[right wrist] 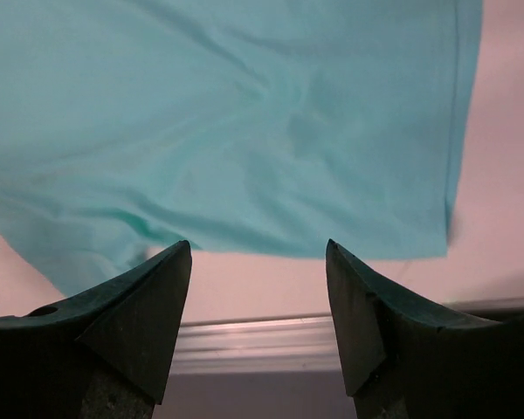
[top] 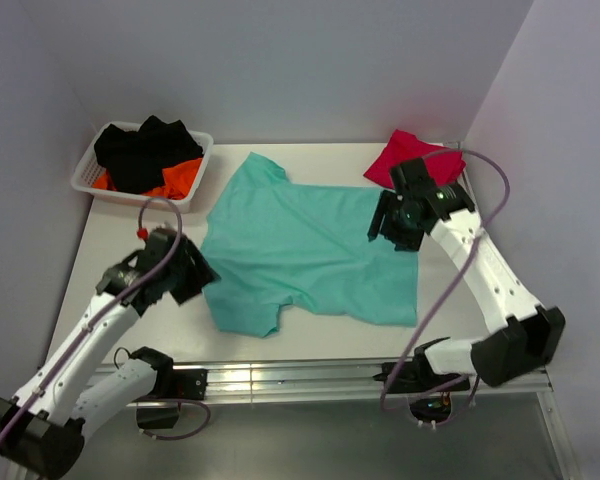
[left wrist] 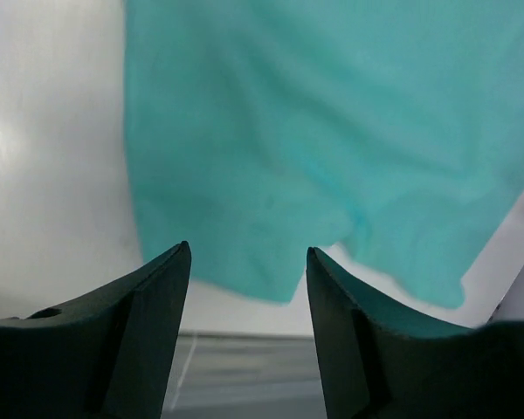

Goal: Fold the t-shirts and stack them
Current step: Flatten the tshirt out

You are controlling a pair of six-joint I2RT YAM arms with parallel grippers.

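A teal-green t-shirt (top: 305, 245) lies spread flat on the white table, neck to the left, hem to the right. It also fills the left wrist view (left wrist: 332, 131) and the right wrist view (right wrist: 227, 122). A crimson-red t-shirt (top: 410, 155) lies folded at the back right. My left gripper (top: 195, 272) is open and empty, raised over the teal shirt's left edge. My right gripper (top: 392, 225) is open and empty, raised over the shirt's right part, just in front of the red shirt. In both wrist views the fingers (left wrist: 162, 288) (right wrist: 162, 284) stand apart with nothing between them.
A white basket (top: 88, 178) at the back left holds black (top: 145, 150) and orange (top: 180, 178) garments. Grey walls close in the table on the left, back and right. A metal rail (top: 300, 380) runs along the table's near edge.
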